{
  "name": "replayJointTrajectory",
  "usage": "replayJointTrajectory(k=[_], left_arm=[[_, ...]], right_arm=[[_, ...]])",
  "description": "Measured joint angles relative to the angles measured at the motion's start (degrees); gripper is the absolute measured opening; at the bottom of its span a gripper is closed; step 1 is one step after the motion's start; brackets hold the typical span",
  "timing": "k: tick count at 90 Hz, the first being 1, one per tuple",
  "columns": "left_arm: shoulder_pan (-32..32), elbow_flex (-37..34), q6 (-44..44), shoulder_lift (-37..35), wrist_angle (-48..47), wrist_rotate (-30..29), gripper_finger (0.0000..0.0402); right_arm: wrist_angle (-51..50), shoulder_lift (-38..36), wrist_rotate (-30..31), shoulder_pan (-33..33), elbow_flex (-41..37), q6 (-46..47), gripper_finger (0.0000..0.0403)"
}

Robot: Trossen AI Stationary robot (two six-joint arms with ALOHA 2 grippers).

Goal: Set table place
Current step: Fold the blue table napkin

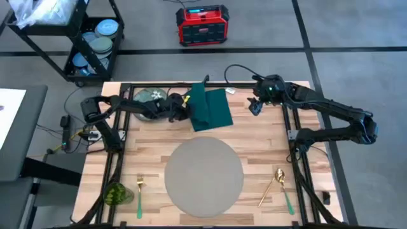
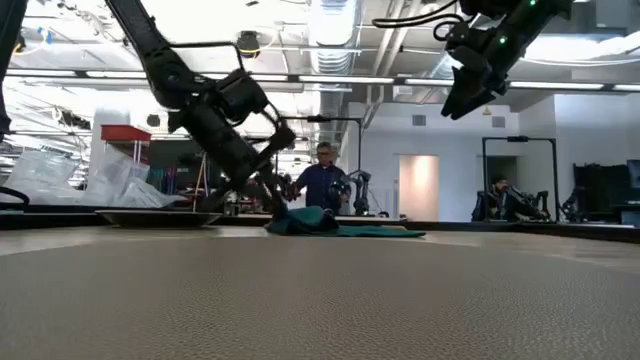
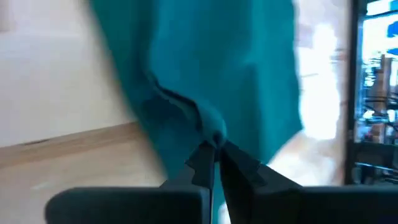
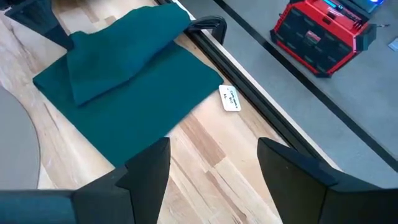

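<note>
1. My left tool (image 1: pixel 186 107) is at the far side of the worktop (image 1: pixel 254 143), its fingers (image 3: pixel 208 163) pinched together on a bunched fold at one edge of the dark teal napkin (image 1: pixel 210 108)
2. The napkin is mostly spread on the wood near the far rail; the gripped edge is raised and folded over, as the right wrist view shows
3. My left arm reaches over the green floral plate (image 1: pixel 151 97), which sits at the far left corner of the worktop just beside the napkin
4. My right tool (image 1: pixel 256 105) hangs above the far right part of the worktop, beside the napkin and apart from it, its fingers spread wide and holding nothing
5. A small white tag (image 4: pixel 229 98) lies on the wood just beside the napkin, near the black rail
6. The round grey placemat (image 1: pixel 203 176) lies flat in the middle of the near half of the worktop, bare on top
7. A gold fork (image 1: pixel 140 188) and a green glass (image 1: pixel 115 194) lie to the placemat's left; a gold spoon (image 1: pixel 278 173) lies to its right
8. In the low view a person (image 2: pixel 321 184) shows in the room beyond the worktop
</note>
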Motion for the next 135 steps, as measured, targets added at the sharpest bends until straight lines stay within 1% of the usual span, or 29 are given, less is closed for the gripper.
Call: replayJointTrajectory(k=[8,26,54,64,68,77,91,105,122,135], left_arm=[[-0.78,2.4,0.6,0.0,-0.51,0.71,0.0001],[-3.16,7.28,2.32,0.0,-7.41,0.79,0.0],[-4.53,11.67,2.29,1.75,-7.51,-0.21,0.0],[-4.53,14.17,2.25,3.78,-7.87,1.02,0.0],[-4.51,15.5,2.44,4.67,-8.15,2.67,0.0],[-5.29,19.71,4.44,7.61,-11.86,5.81,0.0],[-7.03,26.64,8.57,10.47,-21.16,9.96,0.0],[-8.12,32.27,13.31,10.95,-30.47,9.82,0.0],[-8.09,33.27,14.32,11.05,-32.15,8.85,0.0],[-8.09,33.27,14.56,11.04,-31.91,6.54,0.0]], right_arm=[[0.0,0.02,0.0,0.0,0.0,0.0,0.023],[-0.02,0.01,0.0,0.0,0.0,0.01,0.023],[-0.73,0.0,0.0,0.0,0.0,-0.23,0.023],[-1.37,0.01,0.0,0.0,-0.02,-0.46,0.023],[-1.58,0.02,0.0,0.0,-0.02,-0.5,0.023],[-2.28,0.02,0.0,0.0,-0.02,-0.63,0.023],[-2.83,0.01,0.0,0.0,-0.02,-1.8,0.023],[-2.38,0.0,0.0,0.0,-0.02,-2.14,0.023],[-2.46,0.02,0.0,0.0,-0.02,-2.04,0.023],[-3.21,0.0,0.0,0.0,-0.02,-1.95,0.023]])
